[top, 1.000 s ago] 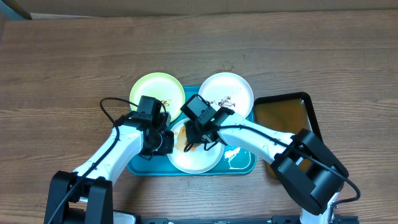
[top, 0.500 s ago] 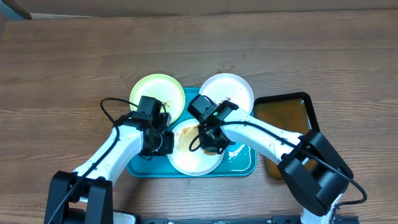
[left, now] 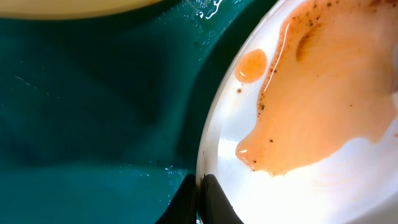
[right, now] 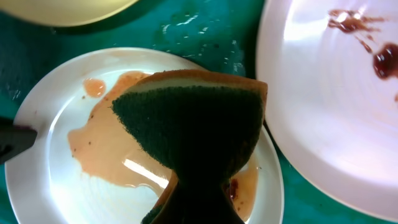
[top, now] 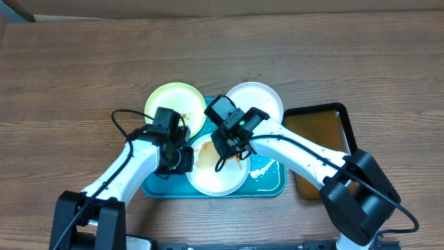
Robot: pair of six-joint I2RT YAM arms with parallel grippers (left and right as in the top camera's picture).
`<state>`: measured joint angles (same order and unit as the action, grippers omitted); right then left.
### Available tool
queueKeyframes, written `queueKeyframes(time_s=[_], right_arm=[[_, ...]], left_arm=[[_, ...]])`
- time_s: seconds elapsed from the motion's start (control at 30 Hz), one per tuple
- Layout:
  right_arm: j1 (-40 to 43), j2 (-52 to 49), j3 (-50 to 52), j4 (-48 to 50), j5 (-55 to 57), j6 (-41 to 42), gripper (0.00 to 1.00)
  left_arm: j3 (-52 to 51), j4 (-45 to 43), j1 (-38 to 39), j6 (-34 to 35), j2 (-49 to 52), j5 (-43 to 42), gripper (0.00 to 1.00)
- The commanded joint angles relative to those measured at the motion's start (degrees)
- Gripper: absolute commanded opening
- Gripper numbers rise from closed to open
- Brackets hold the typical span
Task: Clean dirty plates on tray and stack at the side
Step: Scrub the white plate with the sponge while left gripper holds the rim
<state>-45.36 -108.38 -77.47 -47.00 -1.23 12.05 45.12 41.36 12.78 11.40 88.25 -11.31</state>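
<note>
Three plates lie on the teal tray (top: 270, 182). The front white plate (top: 216, 177) holds a brownish wet film, seen close in the left wrist view (left: 323, 112) and right wrist view (right: 56, 180). My left gripper (left: 200, 199) is shut on that plate's left rim (top: 187, 161). My right gripper (top: 232, 149) is shut on a sponge with a dark green pad (right: 193, 127), held on or just over this plate. The back white plate (top: 260, 99) has dark red-brown smears (right: 367, 37). The pale yellow-green plate (top: 170, 103) lies at the back left.
A smaller black tray (top: 322, 132) with brownish liquid stands right of the teal tray. White foam (top: 262, 169) lies on the teal tray's right part. Bare wooden table (top: 83, 69) surrounds the trays.
My right gripper with the sponge moved back and forth over the front white plate, spreading the brown film. The left gripper stayed in place on the rim.
</note>
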Motion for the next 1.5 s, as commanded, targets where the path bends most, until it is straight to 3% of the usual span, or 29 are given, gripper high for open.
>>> queueKeyframes(time_s=[0.0,0.57,0.77,1.03,1.13,1.33,1.47], right_arm=[[0.33,1.97,0.39,0.83,-2.89,-8.68,0.04],[0.46,1.86,6.47,10.84,-1.29,-30.60,0.04],[1.22,1.86,6.71,13.25,4.63,-30.45,0.04],[3.30,1.86,9.40,4.42,-0.17,-30.03,0.04],[3.28,1.86,9.77,0.98,-0.63,-26.14,0.04],[2.95,1.86,9.49,0.39,-13.25,-24.90,0.04],[2.95,1.86,9.25,5.90,-17.99,-18.36,0.04]], left_arm=[[0.35,0.57,0.39,-1.97,0.46,1.18,0.04],[0.35,0.57,0.39,-1.97,0.46,1.18,0.04],[0.35,0.63,0.39,-1.97,0.46,1.16,0.04],[0.35,0.63,0.39,-1.97,0.46,1.16,0.04],[0.35,0.63,0.39,-1.95,0.46,1.14,0.04],[0.35,0.63,0.39,-1.97,0.46,1.16,0.04],[0.35,0.61,0.39,-1.97,0.46,1.16,0.04]])
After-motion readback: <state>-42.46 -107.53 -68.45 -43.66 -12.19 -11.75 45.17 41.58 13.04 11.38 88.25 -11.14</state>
